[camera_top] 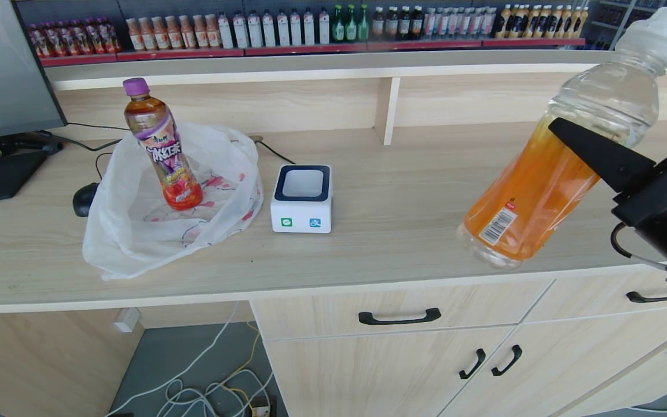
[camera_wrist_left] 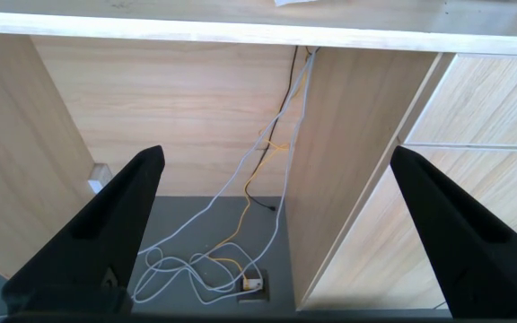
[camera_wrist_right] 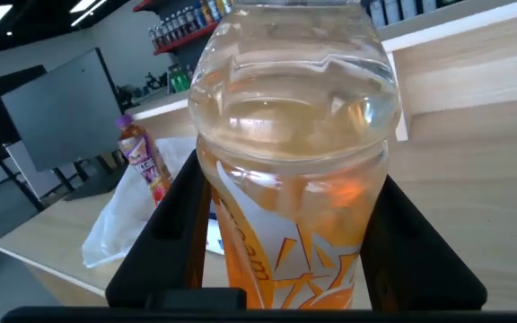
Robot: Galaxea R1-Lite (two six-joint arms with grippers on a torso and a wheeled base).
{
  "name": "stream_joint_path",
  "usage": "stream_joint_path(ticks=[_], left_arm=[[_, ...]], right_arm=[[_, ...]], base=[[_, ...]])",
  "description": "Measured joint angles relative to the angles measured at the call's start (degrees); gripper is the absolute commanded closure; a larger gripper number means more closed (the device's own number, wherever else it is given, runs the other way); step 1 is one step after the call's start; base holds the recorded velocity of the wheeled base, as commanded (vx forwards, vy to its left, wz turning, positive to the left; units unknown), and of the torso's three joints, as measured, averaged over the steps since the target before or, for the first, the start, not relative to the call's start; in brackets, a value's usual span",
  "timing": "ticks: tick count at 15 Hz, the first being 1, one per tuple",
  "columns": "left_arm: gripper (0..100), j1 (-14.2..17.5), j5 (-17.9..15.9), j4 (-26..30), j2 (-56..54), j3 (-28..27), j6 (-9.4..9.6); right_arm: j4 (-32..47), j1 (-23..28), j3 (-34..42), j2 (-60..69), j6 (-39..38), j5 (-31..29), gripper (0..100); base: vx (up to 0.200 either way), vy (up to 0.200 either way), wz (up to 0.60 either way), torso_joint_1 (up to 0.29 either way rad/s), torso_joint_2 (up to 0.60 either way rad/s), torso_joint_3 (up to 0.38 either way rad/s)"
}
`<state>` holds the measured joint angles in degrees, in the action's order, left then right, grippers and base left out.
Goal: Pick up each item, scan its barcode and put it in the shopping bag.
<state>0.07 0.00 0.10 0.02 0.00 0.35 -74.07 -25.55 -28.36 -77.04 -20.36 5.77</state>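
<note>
Orange drink bottle (camera_top: pixel 542 168), clear plastic, white cap.
- Contents: orange liquid fills the lower body; the shoulder and neck are see-through.
- Label: a white barcode patch sits low on the side, near the base, and shows in my head view.
- Position: in the air above the front edge of the pale wood-grain counter (camera_top: pixel 391 191), towards its right end. It is tilted, base down towards the front edge and cap up and away, well apart from the scanner.
- Hold: my right gripper (camera_wrist_right: pixel 290 238) is clamped across the body, one black finger on each side.

Left gripper (camera_wrist_left: pixel 276 233): spread wide and empty, held nearly level at about the height of the counter top, before the open recess with the cables.

White square scanner box with dark blue-framed top (camera_top: pixel 303 198): mid-counter, just beside the bag.

White thin plastic shopping bag (camera_top: pixel 107 243): left part of the counter, mouth open.

Brown tea bottle with purple cap (camera_top: pixel 162 150): standing upright in the bag.

Progress, my judgement: the tea bottle is bagged and done. The orange bottle is picked up only. Its scan and bagging are left.
</note>
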Motion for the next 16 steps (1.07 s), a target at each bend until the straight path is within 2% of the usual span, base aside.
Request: stream_joint_path(ticks=[6,12,16], left_arm=[[0,0.0,0.0,0.0,0.0,0.0,-0.02],[0,0.0,0.0,-0.02,0.0,0.0,-0.02],[0,0.0,-0.02,0.0,0.0,0.0,0.0]], right_arm=[[-0.29,-1.12,0.61,-0.4,-9.5,1.04,100],[-3.83,-9.92,4.46,-0.93,-12.43,0.96,100],[-6.27,-11.9,5.38,-2.22,-13.67,0.96,100]], base=[[0.0,0.0,0.0,0.0,0.0,0.0],[0.0,0.0,0.0,0.0,0.0,0.0],[0.0,0.0,0.0,0.0,0.0,0.0]])
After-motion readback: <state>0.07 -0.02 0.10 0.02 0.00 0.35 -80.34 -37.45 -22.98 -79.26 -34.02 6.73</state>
